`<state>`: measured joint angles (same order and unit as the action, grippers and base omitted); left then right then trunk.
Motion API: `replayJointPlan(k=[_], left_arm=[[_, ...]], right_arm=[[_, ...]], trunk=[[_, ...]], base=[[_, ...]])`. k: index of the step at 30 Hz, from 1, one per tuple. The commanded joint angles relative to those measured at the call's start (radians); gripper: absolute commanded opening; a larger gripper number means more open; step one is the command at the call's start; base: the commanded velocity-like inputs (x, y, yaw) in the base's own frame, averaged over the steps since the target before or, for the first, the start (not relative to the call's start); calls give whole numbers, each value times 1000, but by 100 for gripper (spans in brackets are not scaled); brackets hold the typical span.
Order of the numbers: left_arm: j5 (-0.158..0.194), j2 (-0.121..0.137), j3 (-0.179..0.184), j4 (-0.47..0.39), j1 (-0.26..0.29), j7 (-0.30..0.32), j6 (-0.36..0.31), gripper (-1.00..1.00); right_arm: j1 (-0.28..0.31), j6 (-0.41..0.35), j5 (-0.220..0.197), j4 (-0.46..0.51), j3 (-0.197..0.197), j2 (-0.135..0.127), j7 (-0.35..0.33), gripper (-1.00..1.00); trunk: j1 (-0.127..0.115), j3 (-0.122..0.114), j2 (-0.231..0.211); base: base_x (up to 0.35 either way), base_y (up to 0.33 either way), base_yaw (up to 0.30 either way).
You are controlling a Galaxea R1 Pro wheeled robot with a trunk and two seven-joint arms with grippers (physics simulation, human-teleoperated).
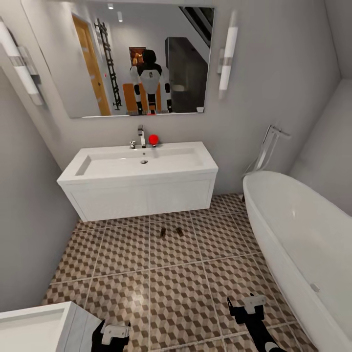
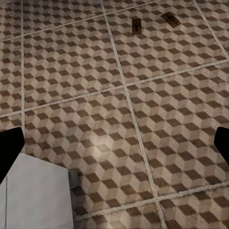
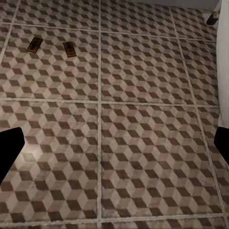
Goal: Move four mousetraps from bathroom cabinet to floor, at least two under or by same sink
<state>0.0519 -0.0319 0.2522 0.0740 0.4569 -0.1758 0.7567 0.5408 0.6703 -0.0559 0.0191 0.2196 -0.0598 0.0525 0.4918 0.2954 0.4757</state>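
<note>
So: two mousetraps [image 1: 163, 232] [image 1: 179, 231] lie on the bathroom floor [image 1: 176, 293] just in front of the sink [image 1: 142, 164], side by side, long axes roughly pointing at it; both well ahead of the arms; left claw [image 1: 113, 333] and right claw [image 1: 247, 309] hang low, spread, pinching nothing; right slightly further forward.

Open bathroom floor [image 1: 195, 274] fills the middle of the frame, wide enough for either arm. The sink [image 1: 139, 183] vanity closes off the upper centre, with a gap beneath it. The bathtub [image 1: 303, 234] walls in the right side. Two mousetraps [image 1: 171, 231] lie on the tiles just before the vanity. A white unit [image 1: 44, 325] crowds the lower left corner.
</note>
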Motion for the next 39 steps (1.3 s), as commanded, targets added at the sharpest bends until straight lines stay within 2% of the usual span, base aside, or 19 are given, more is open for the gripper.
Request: replayJointPlan(k=[1,11,34,39], left_arm=[[5,-1,9,4,2,-4,6,100],[5,0,9,4,2,-4,6,100],[5,0,9,4,2,-4,5,100],[5,0,9,4,1,-5,5,100]], right_arm=[[1,3,-5,-1,9,0,4,100],[1,2,-5,-1,9,0,4,100],[1,3,-5,-1,9,2,3,100],[-24,5,-5,-1,9,-1,1,100]], trunk=[[-3,-2,-6],[-42,-33,-76],[-42,-33,-76],[-42,-33,-76]], base=[[0,0,0],[0,0,0],[0,0,0],[0,0,0]])
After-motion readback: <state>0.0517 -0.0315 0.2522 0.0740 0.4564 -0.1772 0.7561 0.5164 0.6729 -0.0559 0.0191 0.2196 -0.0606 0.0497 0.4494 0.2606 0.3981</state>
